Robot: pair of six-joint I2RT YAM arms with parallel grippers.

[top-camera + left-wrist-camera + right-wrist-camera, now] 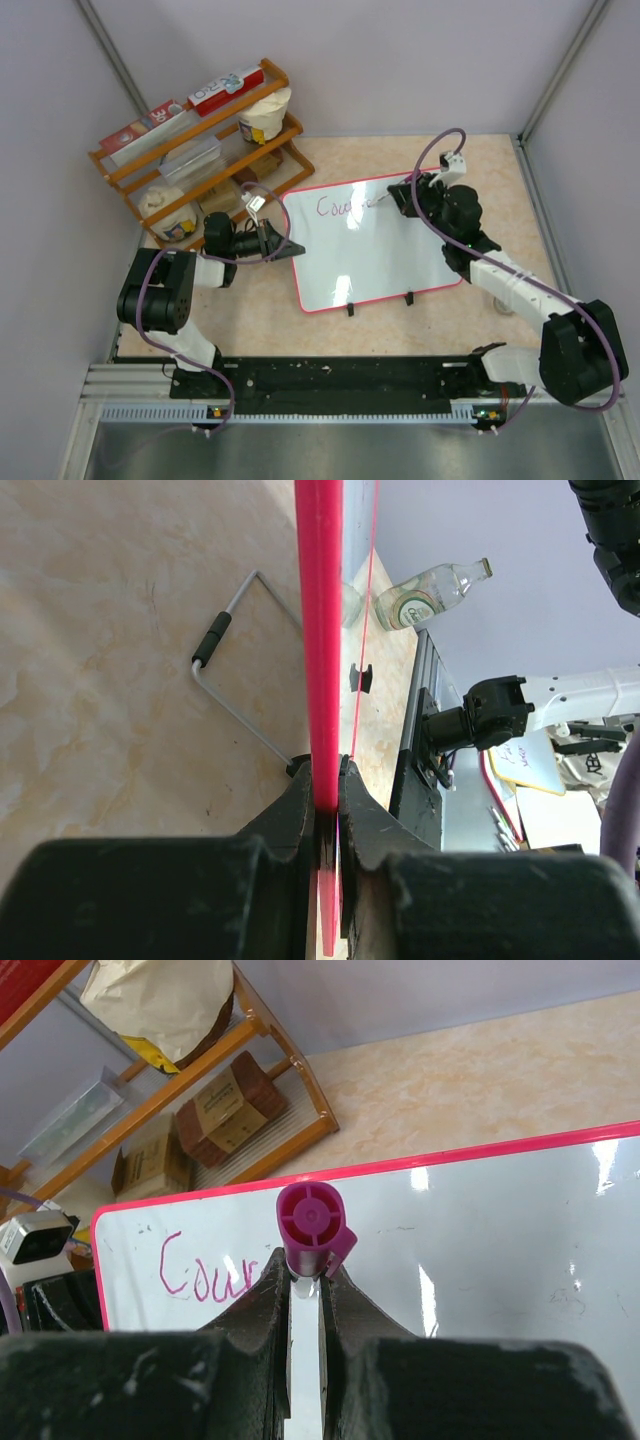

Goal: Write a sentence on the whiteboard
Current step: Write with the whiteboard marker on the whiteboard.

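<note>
Left gripper (327,790): jaws pinched onto the pink-red rim of the whiteboard (320,630), one finger on each face. The left wrist view sees the board edge-on, running straight away from the claw. In the top view this gripper (268,238) grips the board's left edge near its middle.

Right gripper (305,1275): clamped on a marker (313,1222), with a white barrel between the fingers and a magenta end cap with a side clip facing the camera. From above, the right gripper (405,195) sits over the board's far edge, right of centre. The marker tip is hidden, so contact with the board is not confirmed.

Whiteboard (380,255): mid-table, between the two arms, turned slightly off square, with two black clips (351,309) on its near edge.

Handwriting (205,1270): pinkish cursive at the far-left corner, reading "Cour" in the right wrist view. Further letters run toward the right gripper but are too blurred to read from above (340,207).

Surroundings: a bent wire stand (235,695) with a black sleeve stands on the marbled table (110,680) under the board. A glass bottle (430,590) stands upright beyond it. A wooden rack (200,150) stands at the far left, holding brown boxes (235,1110).
</note>
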